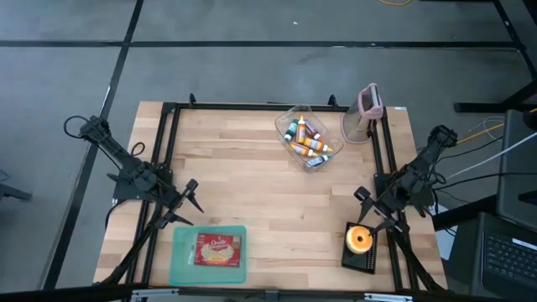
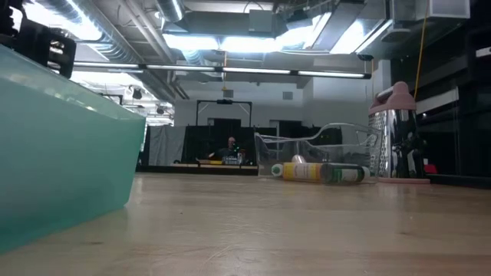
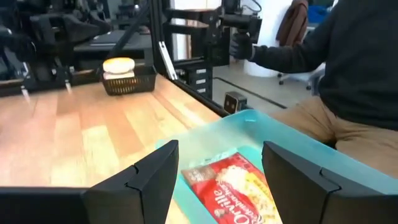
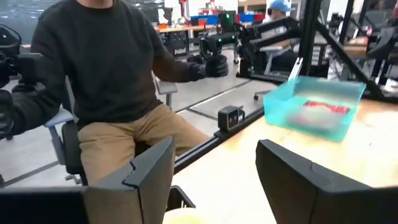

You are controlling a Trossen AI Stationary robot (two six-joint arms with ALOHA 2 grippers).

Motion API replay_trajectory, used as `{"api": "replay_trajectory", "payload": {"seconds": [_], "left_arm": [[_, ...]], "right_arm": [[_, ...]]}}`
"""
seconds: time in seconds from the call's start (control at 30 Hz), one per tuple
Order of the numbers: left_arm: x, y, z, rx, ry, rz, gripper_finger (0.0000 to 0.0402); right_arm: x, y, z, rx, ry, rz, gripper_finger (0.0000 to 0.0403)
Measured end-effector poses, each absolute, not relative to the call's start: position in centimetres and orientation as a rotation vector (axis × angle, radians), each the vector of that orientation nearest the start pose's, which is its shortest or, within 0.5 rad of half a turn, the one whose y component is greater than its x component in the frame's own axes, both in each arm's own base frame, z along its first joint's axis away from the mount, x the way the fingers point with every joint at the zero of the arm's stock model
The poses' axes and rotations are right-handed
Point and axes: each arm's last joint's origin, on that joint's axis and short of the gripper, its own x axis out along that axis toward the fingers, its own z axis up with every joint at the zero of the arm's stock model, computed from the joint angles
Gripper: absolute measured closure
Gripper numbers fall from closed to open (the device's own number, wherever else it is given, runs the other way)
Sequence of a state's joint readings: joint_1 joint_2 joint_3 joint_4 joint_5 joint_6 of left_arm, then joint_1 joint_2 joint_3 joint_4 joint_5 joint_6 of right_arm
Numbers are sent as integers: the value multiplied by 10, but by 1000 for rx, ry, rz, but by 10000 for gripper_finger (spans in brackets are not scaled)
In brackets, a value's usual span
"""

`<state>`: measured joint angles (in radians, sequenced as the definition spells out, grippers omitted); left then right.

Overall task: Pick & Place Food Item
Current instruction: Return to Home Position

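Note:
A red popcorn bag (image 1: 218, 249) lies flat in a teal tray (image 1: 181, 268) near the table's front left; it also shows in the left wrist view as the bag (image 3: 233, 186). A round orange bun (image 1: 359, 238) sits in a small black basket (image 1: 359, 258) at the front right. My left gripper (image 1: 193, 200) hovers open just beyond the tray's far edge, its fingers (image 3: 149, 177) apart and pointing toward the tray. Beside the basket's far side, my right gripper (image 1: 367, 210) is open too, with nothing between its fingers (image 4: 149, 168).
A clear bin (image 1: 306, 137) of small bottles and a pink-topped grater (image 1: 367, 113) stand at the table's far right. Black frame rails run along both table sides. A seated person (image 4: 118, 74) is just past the table's near edge. Bare wood lies mid-table.

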<state>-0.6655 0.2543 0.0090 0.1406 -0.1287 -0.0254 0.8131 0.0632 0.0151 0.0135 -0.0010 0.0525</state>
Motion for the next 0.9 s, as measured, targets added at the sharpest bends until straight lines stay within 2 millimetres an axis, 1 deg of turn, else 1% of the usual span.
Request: {"api": "replay_trajectory", "payload": {"seconds": [0.23, 0.37, 0.47, 0.6, 0.7, 0.8, 0.9], "left_arm": [[90, -65, 148, 71, 204, -525, 175], [90, -67, 146, 177, 195, -573, 177], [90, -67, 144, 213, 207, -591, 178], [91, -68, 142, 145, 252, -560, 178], [91, -69, 139, 109, 291, -571, 178], [92, -69, 138, 52, 331, -580, 178], [92, -69, 137, 12, 347, -574, 178]], "right_arm": [[74, 78, 155, 10, 179, 804, 181], [77, 80, 148, 39, 273, 778, 181], [78, 80, 148, 31, 273, 752, 181], [80, 77, 150, 32, 246, 714, 181], [81, 75, 150, 32, 237, 693, 181], [82, 74, 151, -31, 203, 675, 181], [83, 74, 154, 10, 189, 673, 181]]}}
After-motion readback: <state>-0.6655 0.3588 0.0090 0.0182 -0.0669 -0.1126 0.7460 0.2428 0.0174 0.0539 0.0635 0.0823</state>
